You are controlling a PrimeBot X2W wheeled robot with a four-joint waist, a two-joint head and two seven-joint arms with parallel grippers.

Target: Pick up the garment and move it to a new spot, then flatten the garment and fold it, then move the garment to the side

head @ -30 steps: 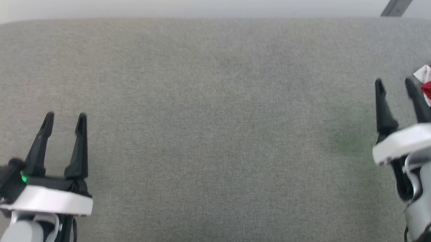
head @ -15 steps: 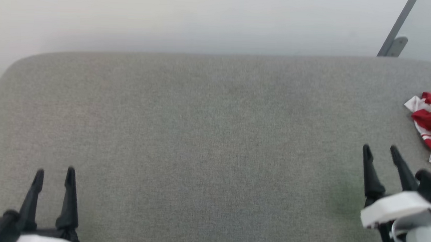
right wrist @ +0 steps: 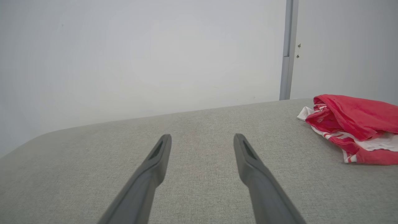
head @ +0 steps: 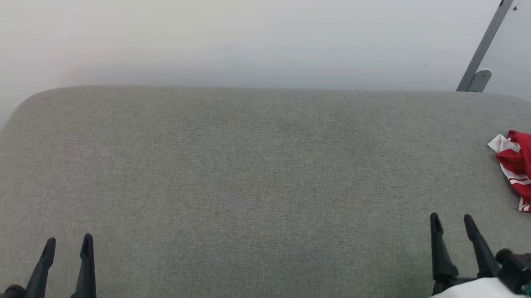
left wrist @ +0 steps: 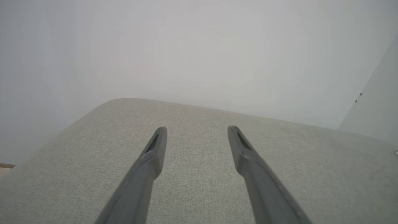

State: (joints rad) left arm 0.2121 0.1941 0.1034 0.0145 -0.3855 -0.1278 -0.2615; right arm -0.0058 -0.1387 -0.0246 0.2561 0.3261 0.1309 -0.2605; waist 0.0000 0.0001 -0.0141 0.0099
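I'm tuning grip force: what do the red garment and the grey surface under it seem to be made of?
The garment: probably thin, soft knit fabric, matte; it lies crumpled in loose folds with stitched hems. The grey surface: seemingly padding under woven cloth, matte; fine weave shows, edges rounded.

A grey fabric bench is set against a plain white wall; a grey post is seen at its far right corner.

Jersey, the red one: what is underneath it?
The jersey lies crumpled on the grey fabric table. Grey fabric shows in front of it and beside it. Whatever is right beneath the heap is covered, so I cannot tell more.
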